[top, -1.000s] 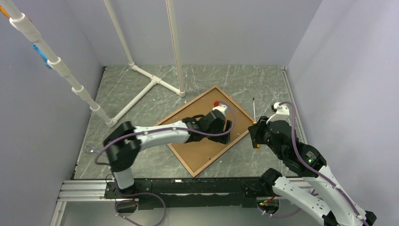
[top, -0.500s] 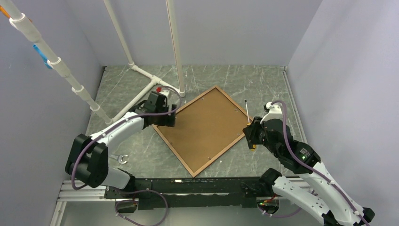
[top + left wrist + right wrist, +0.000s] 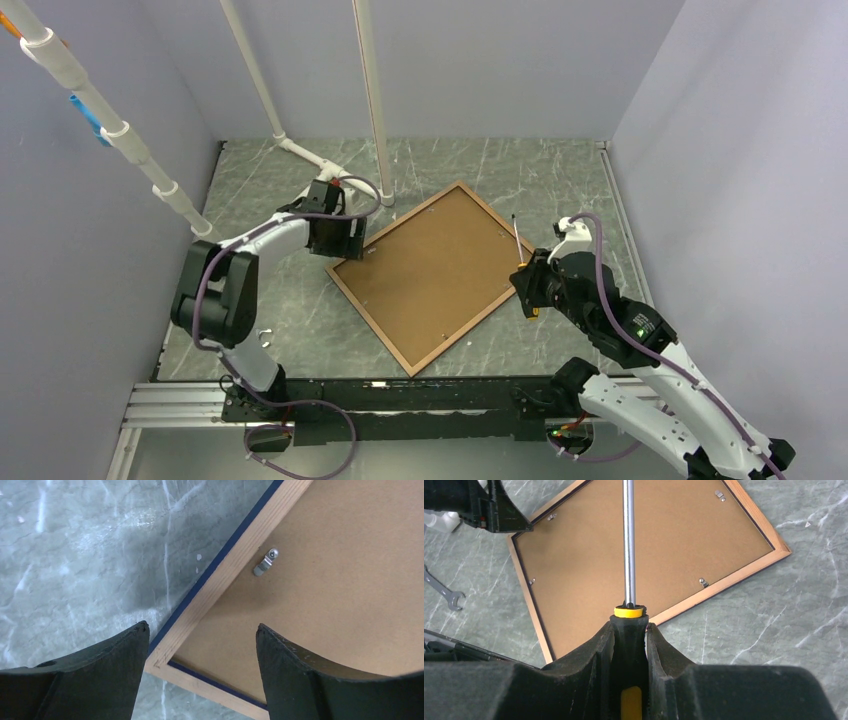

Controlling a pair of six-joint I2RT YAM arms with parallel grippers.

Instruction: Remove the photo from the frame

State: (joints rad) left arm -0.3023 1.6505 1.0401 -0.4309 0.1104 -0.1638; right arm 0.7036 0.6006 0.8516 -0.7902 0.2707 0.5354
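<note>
The frame (image 3: pixel 369 314) lies face down on the table, with a wood back rim and a navy edge. The brown backing board (image 3: pixel 430 275) fills it, so the photo is hidden. My left gripper (image 3: pixel 340 246) is open over the frame's left corner. In the left wrist view (image 3: pixel 200 630) that corner of the frame (image 3: pixel 225 575) sits between the two fingers. My right gripper (image 3: pixel 530 285) is shut on a black-and-yellow screwdriver (image 3: pixel 516 238) beside the frame's right corner. In the right wrist view (image 3: pixel 629 625) the screwdriver's shaft (image 3: pixel 628 540) points over the backing board (image 3: pixel 649 545).
Small metal clips (image 3: pixel 265 562) (image 3: pixel 704 582) hold the backing in the rim. A white pipe structure (image 3: pixel 300 190) stands at the back left, close to my left gripper. A wrench (image 3: pixel 444 591) lies on the table left of the frame. Grey walls enclose the table.
My left arm has swung from the middle of the backing board out to the frame's left corner. My right gripper has moved a little left toward the frame with the screwdriver.
</note>
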